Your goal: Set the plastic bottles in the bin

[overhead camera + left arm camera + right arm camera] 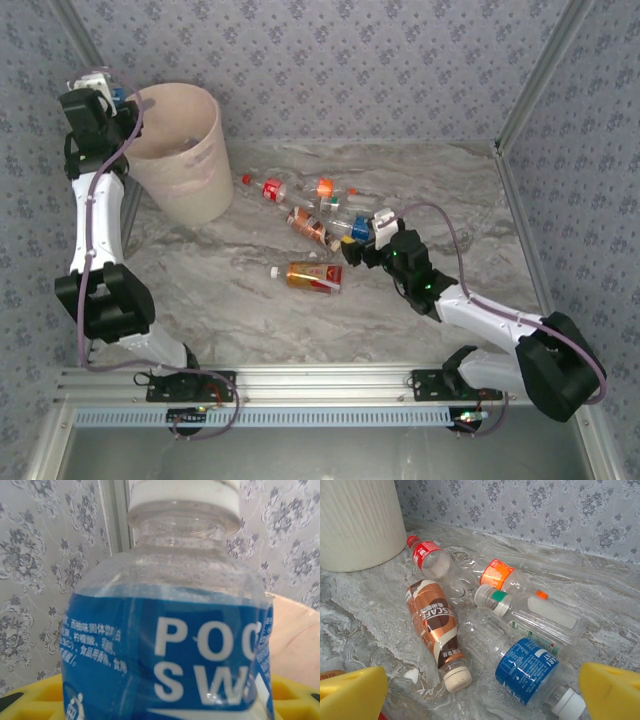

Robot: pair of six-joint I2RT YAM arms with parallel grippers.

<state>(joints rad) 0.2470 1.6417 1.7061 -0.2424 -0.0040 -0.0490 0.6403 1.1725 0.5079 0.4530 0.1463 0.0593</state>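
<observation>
Your left end effector grips a blue-labelled bottle by the bin at its left rim, apparently ready to drop. Your right end effector spreads wide over loose bottles on the surface.

Upper left of top view: bin, pale pink-beige, round, upright. Centre: plastic bottles tumbled together on their sides, clear, capped red, orange, white. Just below them: amber-labelled bottle, lying flat. Left wrist view: blue-labelled bottle, white-capped, upright, beside bin rim.
</observation>
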